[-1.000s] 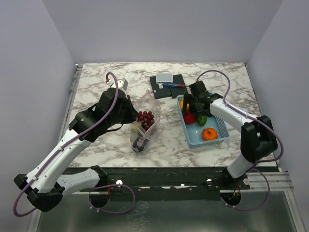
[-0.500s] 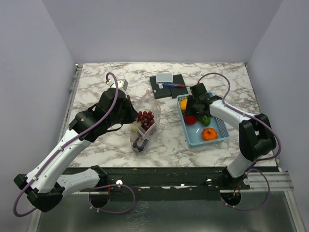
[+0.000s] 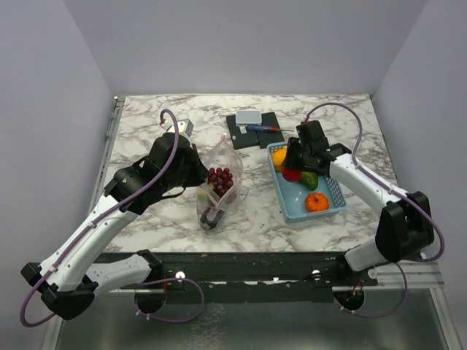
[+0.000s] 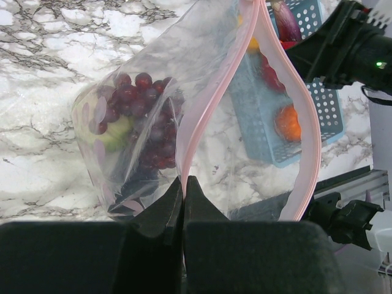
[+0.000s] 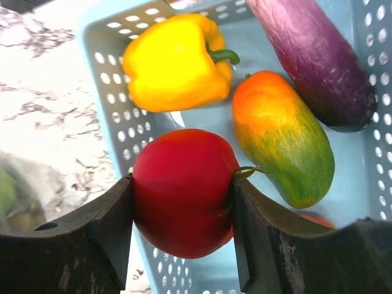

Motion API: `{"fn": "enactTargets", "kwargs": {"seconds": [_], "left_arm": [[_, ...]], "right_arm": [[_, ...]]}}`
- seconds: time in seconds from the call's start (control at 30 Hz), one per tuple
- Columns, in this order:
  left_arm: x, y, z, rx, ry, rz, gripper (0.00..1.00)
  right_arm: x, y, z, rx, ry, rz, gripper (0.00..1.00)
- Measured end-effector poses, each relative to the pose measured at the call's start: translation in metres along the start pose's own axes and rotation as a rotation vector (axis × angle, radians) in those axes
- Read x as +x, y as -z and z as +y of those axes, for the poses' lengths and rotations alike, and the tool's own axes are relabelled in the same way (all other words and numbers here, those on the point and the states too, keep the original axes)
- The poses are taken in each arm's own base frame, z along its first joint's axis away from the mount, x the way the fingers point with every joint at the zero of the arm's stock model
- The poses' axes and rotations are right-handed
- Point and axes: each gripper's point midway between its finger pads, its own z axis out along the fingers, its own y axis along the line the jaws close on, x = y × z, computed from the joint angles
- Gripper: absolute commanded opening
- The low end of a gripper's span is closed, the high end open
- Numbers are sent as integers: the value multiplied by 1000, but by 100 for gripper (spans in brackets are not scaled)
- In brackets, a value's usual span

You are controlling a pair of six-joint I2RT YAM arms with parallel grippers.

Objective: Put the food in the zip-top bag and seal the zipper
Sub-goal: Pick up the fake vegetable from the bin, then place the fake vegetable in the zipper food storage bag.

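The clear zip-top bag (image 3: 219, 186) lies mid-table with its mouth held open; grapes (image 4: 138, 101) and a green piece (image 4: 113, 131) are inside. My left gripper (image 4: 184, 184) is shut on the pink zipper strip (image 4: 211, 104) at the bag's mouth. My right gripper (image 5: 184, 196) is shut on a red tomato (image 5: 182, 191), held above the light-blue basket (image 3: 332, 208); the tomato shows in the top view (image 3: 292, 174). In the basket lie a yellow pepper (image 5: 174, 61), an orange-green mango (image 5: 285, 138), a purple eggplant (image 5: 318, 58) and an orange piece (image 3: 317, 202).
A black block with a white pad and a blue-red pen (image 3: 252, 125) sits at the back centre, just behind the basket. The table's front edge and metal rail (image 3: 292, 262) run below the bag and basket.
My right gripper has lifted the red tomato up out of the basket and drawn back slightly. The left arm and the bag have not moved.
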Motion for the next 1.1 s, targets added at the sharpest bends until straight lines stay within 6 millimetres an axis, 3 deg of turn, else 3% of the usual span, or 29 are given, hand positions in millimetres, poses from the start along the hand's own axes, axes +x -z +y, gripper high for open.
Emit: {"fn": "enactTargets", "kwargs": {"seconds": [0.33, 0.6, 0.8, 1.1], "left_arm": [[0, 0, 0, 0, 0, -1, 0], [0, 0, 0, 0, 0, -1, 0], [0, 0, 0, 0, 0, 0, 0], [0, 1, 0, 3, 1, -3, 0]], "right_arm": [[-55, 74, 29, -172, 57, -190, 1], [-88, 154, 81, -425, 132, -320, 1], [-83, 214, 140, -645, 244, -367, 1], [-57, 276, 202, -872, 397, -404, 1]]}}
